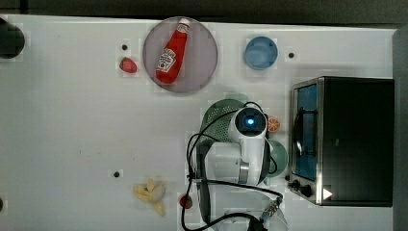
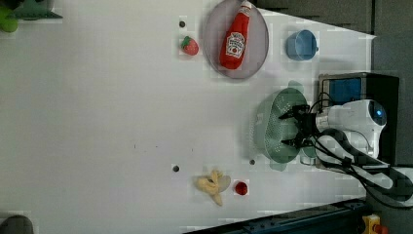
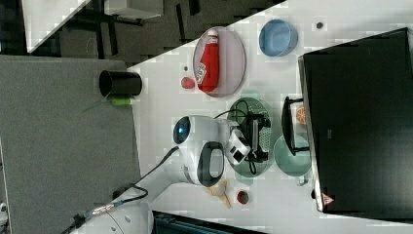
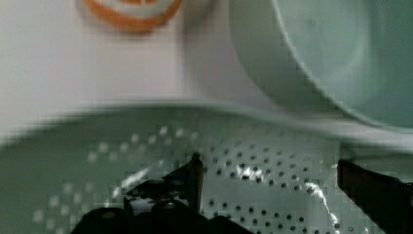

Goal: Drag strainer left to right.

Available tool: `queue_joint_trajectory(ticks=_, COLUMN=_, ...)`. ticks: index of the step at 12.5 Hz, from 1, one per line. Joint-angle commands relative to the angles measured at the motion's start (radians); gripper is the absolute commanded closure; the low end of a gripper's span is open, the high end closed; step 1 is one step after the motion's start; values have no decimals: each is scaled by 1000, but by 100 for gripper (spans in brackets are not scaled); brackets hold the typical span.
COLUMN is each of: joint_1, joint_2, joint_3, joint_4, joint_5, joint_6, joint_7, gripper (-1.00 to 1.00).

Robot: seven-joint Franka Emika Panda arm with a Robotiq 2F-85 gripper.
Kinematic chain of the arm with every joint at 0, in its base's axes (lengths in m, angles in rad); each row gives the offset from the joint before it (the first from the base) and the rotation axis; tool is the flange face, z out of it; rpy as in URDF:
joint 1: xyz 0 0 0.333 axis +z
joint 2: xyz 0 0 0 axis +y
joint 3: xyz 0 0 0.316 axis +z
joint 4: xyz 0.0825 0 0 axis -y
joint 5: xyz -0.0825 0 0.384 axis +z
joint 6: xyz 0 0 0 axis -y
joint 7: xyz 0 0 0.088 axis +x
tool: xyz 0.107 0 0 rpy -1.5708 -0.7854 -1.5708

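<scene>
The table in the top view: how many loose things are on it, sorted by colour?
Red: 3, the ketchup bottle, strawberry and small red ball.
Green: 2, the strainer and green cup.
Blue: 1, the blue cup.
Yellow: 1, the banana.
Orange: 1, the orange slice.
Grey: 1, the plate.
Total: 9.

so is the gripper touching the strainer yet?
Cannot tell. In the wrist view the open gripper has its fingers down inside the strainer, but no contact or gap with the dotted base shows plainly.
</scene>
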Motion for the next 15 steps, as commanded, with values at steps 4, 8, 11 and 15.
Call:
queue_joint_trajectory(ticks=4, joint_1=25, joint_2=-200, joint_3=83, joint_4=27, joint_5=-2, joint_6=-101, joint_7=-282, gripper=-100)
queue_joint_trajectory(ticks=8, joint_1=25, joint_2=-406, joint_3=132, joint_4=143, joint_5=-1, joint_6=-460, joint_7=-316, gripper=-100)
queue_joint_trajectory(ticks=11, joint_1=25, joint_2=-524, joint_3=120, joint_4=280, joint_5=100, joint_6=-769, joint_7=-515, gripper=-100)
queue_joint_trajectory(ticks=15, joint_1=25, joint_2=-640, joint_3=100, joint_4=402, joint_5=167, joint_6=-920, joint_7=-727, gripper=-100)
